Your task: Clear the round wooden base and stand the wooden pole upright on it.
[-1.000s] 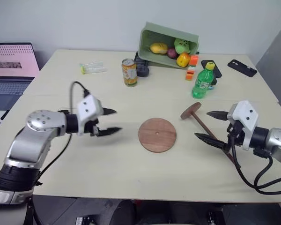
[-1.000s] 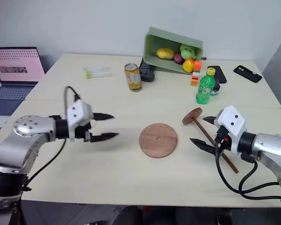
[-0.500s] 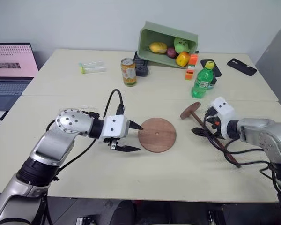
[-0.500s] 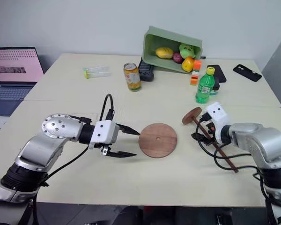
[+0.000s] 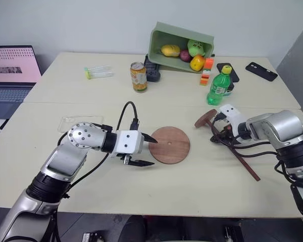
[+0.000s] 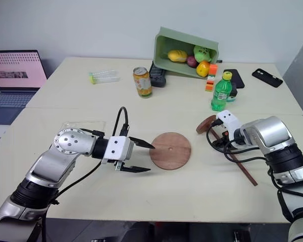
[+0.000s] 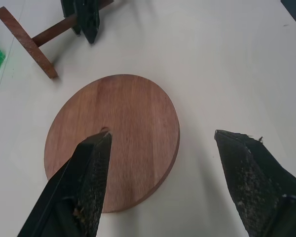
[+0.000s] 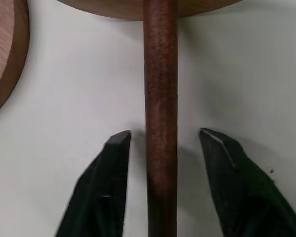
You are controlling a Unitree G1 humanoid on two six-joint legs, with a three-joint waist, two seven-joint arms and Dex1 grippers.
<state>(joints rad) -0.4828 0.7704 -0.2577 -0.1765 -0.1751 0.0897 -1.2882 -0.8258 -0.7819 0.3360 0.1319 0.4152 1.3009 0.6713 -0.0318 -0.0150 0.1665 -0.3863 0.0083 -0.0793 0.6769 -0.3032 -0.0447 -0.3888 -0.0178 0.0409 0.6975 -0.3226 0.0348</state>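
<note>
The round wooden base (image 5: 169,145) lies flat mid-table with nothing on it, its small centre hole showing. My left gripper (image 5: 154,152) is open at the base's left edge; in the left wrist view one finger (image 7: 86,177) hangs over the base (image 7: 118,128) and the other over bare table. The wooden pole (image 5: 232,148) lies on the table right of the base, its disc end (image 5: 205,119) toward the bottle. My right gripper (image 8: 165,134) is open and straddles the rod (image 8: 160,98) just behind that disc, with a narrow gap on each side.
A clear plastic sheet (image 5: 81,121) lies just behind my left elbow. At the back are a tipped green bin (image 5: 182,43) of toy fruit, a can (image 5: 139,77), a green bottle (image 5: 219,86), a phone (image 5: 261,72), a tube (image 5: 98,73) and a laptop (image 5: 12,70).
My left gripper moved right to the base's edge. My right gripper went forward and down onto the lying pole, rolled, and its fingers narrowed around the rod.
</note>
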